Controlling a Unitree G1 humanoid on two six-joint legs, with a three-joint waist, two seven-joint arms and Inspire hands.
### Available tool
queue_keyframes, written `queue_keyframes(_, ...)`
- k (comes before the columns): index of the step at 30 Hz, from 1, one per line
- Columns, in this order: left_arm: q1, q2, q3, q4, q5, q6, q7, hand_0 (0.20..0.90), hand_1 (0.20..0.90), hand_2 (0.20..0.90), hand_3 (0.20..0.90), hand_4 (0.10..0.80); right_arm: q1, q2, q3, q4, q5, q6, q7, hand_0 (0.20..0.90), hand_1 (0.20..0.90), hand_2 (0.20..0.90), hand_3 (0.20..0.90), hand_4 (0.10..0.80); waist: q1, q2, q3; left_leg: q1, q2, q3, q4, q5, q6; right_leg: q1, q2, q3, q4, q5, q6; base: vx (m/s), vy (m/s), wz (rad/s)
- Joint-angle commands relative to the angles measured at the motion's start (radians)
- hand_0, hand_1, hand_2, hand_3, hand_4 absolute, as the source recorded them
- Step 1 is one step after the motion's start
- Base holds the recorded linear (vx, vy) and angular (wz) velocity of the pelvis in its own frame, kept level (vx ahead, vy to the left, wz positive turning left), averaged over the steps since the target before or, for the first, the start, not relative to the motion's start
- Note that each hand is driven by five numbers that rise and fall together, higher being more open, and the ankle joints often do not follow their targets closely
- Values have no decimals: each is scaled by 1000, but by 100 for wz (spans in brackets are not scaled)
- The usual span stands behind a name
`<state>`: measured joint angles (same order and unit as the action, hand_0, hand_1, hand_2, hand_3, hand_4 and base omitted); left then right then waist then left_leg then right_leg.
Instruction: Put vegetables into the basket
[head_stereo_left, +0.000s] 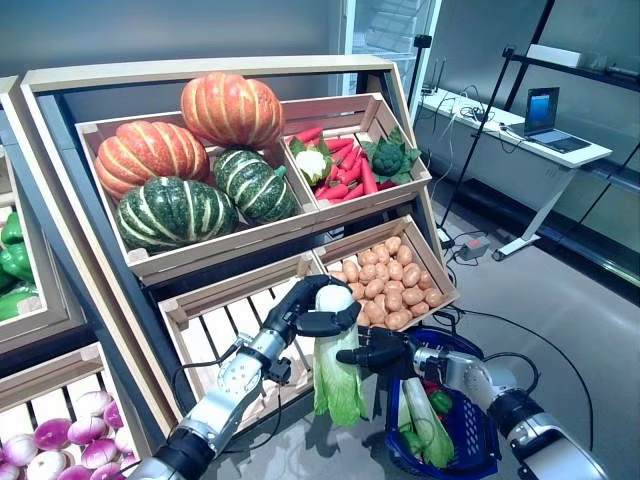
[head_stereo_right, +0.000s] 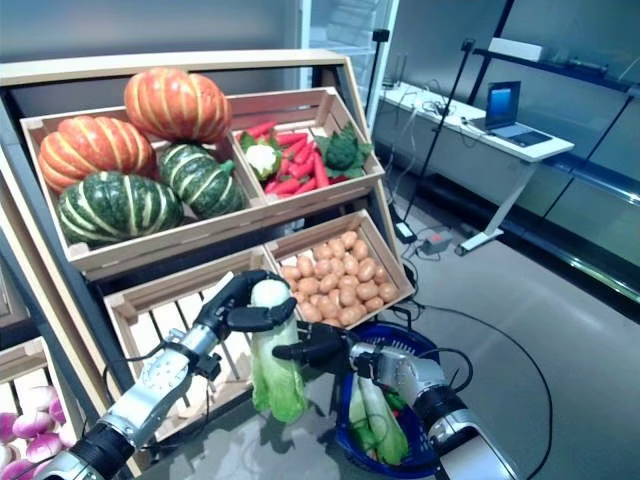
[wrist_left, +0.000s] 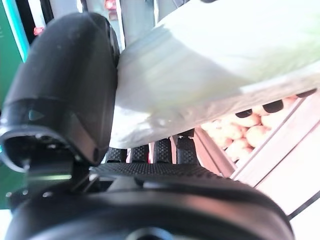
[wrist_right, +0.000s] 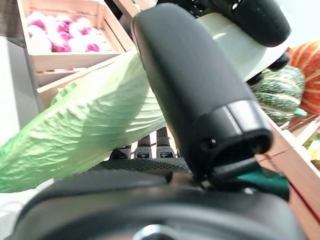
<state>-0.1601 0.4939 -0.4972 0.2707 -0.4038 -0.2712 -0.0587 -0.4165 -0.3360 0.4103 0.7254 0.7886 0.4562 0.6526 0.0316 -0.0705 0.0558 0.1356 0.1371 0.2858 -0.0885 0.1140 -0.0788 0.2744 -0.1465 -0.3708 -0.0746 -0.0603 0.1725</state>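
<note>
While left hand (head_stereo_left: 305, 312) grips cabbage (head_stereo_left: 336, 372), basket (head_stereo_left: 472, 437) holds greens (head_stereo_left: 424, 420).

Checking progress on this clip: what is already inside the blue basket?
The blue basket holds a pale green cabbage and something small and green, with a bit of red behind. The right hand and its arm cover the rest.

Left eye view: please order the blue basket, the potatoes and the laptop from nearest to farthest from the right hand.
1. Blue basket: just below the right hand, on the floor.
2. Potatoes: in the lower crate, behind and above the hand.
3. Laptop: on the white desk, far back at the right.
</note>
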Motion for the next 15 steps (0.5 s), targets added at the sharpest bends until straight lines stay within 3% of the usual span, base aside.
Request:
queue_keyframes(1,-207,-138,-13,-158,-143,-186,-60,300,300,300,300,400,-134,85,50,107,11,12,65,900,900,900,900,800,35,11,-21,57,-2,-15,1,-123,7,-71,4,13,-13,89,-73,0,0,0)
queue_keyframes(2,-208,-138,-13,-157,-144,-187,-61,300,300,300,300,400,-134,85,49,109,18,7,69,900,900,900,900,800,36,11,-21,58,-2,-16,1,-123,7,-71,4,13,-13,89,-74,0,0,0)
queue_keyframes(3,-208,-138,-14,-159,-143,-185,-60,300,300,300,300,400,-133,87,49,109,26,5,70,599,599,599,599,599,36,11,-21,58,-2,-17,1,-123,7,-71,4,13,-13,89,-74,0,0,0)
queue_keyframes(4,-208,-137,-15,-166,-146,-181,-58,300,300,300,300,400,-132,91,46,101,64,-7,60,498,498,498,498,532,36,12,-21,58,-2,-19,1,-123,7,-70,5,14,-13,89,-74,0,0,0)
queue_keyframes(5,-207,-133,-16,-170,-152,-181,-60,300,300,300,300,400,-131,93,38,90,100,-20,45,300,300,300,300,400,37,14,-20,58,-3,-23,1,-124,8,-70,5,14,-13,88,-75,0,0,0)
queue_keyframes(15,-202,-131,-12,-178,-153,-172,-62,300,300,300,300,400,-122,88,29,37,71,-70,1,300,300,300,300,400,30,16,-21,58,-4,-21,1,-123,8,-73,5,20,-13,90,-74,0,0,0)
